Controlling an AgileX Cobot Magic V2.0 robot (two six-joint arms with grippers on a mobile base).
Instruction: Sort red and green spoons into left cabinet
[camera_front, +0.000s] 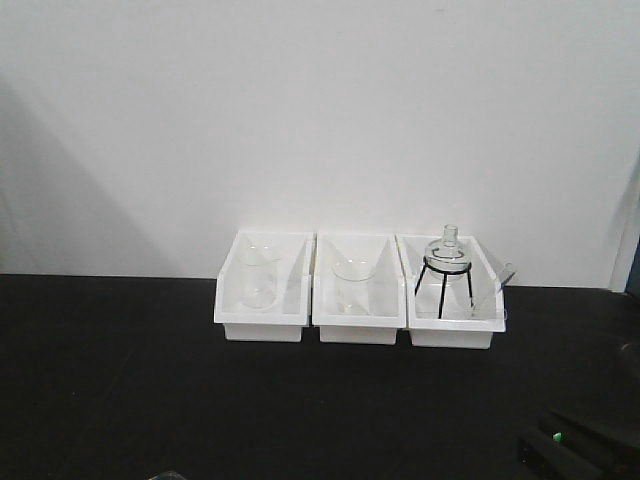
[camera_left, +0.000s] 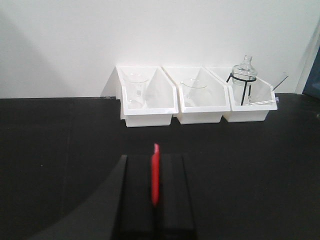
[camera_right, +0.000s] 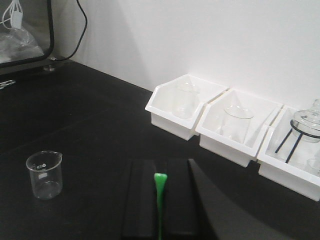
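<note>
The left pincer (camera_left: 154, 159) is clamped on the red spoon (camera_left: 155, 175). The spoon stands on edge between the two black fingers (camera_left: 137, 200), and its tip pokes just past their ends. The pincer hangs over the black table (camera_left: 60, 140), apart from everything on it.

Straight ahead of the left pincer, well apart from it, three white bins stand in a row against the white wall (camera_left: 150, 35), each touching the next. The left bin (camera_left: 147, 120) lies just left of the pincer's line and holds an upright glass beaker (camera_left: 136, 90). The middle bin (camera_left: 200, 117), ahead and to the right, holds another beaker (camera_left: 192, 90). The right bin (camera_left: 247, 115), furthest to the right, holds a round glass flask (camera_left: 243, 72) sitting in a black wire stand (camera_left: 245, 92).

The right pincer (camera_right: 160, 165) is clamped on the green spoon (camera_right: 159, 195). The thin handle runs down the gap between its fingers (camera_right: 142, 200), and one flattened end shows near their tips. This pincer also hangs above the table.

To its left, near but not touching, a small empty beaker (camera_right: 45, 175) stands upright on the table. The same row of bins lies ahead and to the right of this pincer, running off at a slant. Far off to its upper left, a dark-framed box (camera_right: 30, 30) with a black cable (camera_right: 82, 25) beside it sits at the table's edge.
</note>
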